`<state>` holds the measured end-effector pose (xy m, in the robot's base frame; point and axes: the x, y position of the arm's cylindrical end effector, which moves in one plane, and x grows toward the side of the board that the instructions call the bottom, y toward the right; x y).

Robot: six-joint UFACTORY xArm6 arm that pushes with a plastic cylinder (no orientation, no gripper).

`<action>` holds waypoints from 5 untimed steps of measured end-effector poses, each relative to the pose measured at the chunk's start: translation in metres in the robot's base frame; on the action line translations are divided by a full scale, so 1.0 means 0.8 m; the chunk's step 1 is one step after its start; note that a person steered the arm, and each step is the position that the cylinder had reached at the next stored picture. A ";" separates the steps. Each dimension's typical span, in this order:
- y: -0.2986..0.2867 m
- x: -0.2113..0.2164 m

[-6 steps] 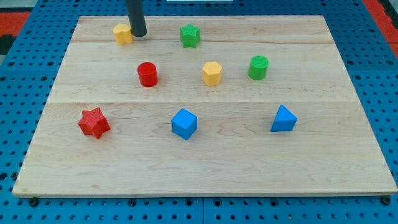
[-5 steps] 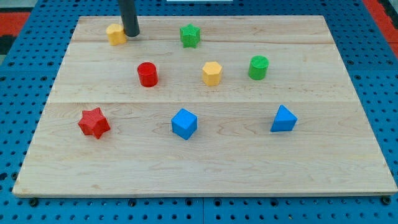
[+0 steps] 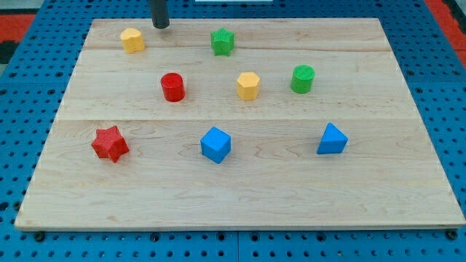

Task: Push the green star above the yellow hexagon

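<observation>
The green star (image 3: pixel 223 41) sits near the view's top, up and to the left of the yellow hexagon (image 3: pixel 248 85), which lies in the board's middle. My tip (image 3: pixel 160 25) is at the board's top edge, well left of the green star and up and to the right of a small yellow block (image 3: pixel 132 40), not touching either.
A red cylinder (image 3: pixel 172 86) stands left of the yellow hexagon and a green cylinder (image 3: pixel 303 78) right of it. A red star (image 3: pixel 110 143), a blue cube (image 3: pixel 216 144) and a blue triangular block (image 3: pixel 332 139) lie lower down. The wooden board (image 3: pixel 408 189) rests on blue pegboard.
My tip pushed the small yellow block a little to the left, then drew away up toward the board's top edge. The other blocks have not moved.
</observation>
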<state>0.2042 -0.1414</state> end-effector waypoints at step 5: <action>0.077 0.054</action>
<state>0.2474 -0.0801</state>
